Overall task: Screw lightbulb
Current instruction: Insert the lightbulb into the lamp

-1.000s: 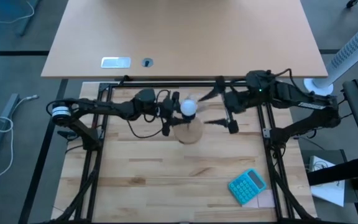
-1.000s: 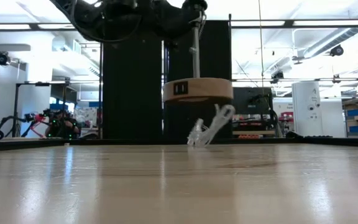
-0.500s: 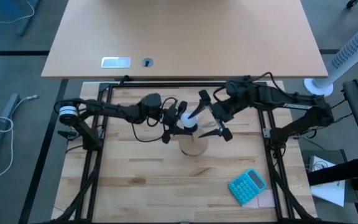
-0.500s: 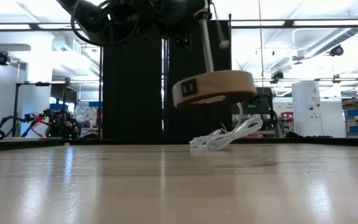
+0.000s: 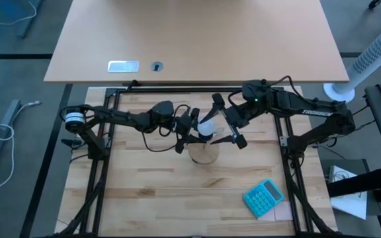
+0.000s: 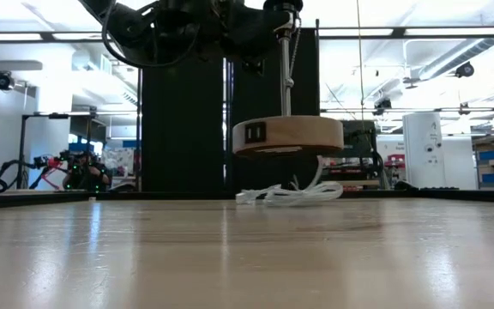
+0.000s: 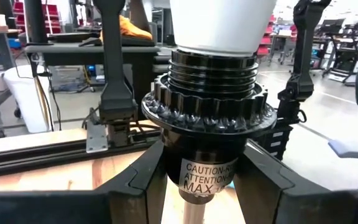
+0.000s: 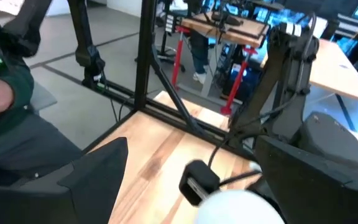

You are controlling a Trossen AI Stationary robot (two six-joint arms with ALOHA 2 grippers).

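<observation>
A small lamp hangs above the table: a black socket on a thin stem over a round wooden disc. The white lightbulb sits with its neck in the socket's top and also shows in the left wrist view. My left gripper is shut on the socket. My right gripper stands open at the bulb, one finger on either side, and the bulb's dome shows low between them. The lamp's white cord lies on the table. My left gripper pinches the socket's lower body, under its ribbed collar, between its two fingers. The fingers come in level from the table's left. The lamp stands upright in the hold, its wooden disc level and clear of the table, with only the cord on the table.
A teal calculator lies near the table's front right. Black frame rails border the work area, with a second tan table beyond the far edge. Papers lie past the right rail.
My left gripper has carried the lamp a little toward the table's near edge and down. The disc tipped midway and now hangs level. The cord has dropped from hanging under the disc to lying on the table. My right gripper has moved left toward the bulb and stayed open.
</observation>
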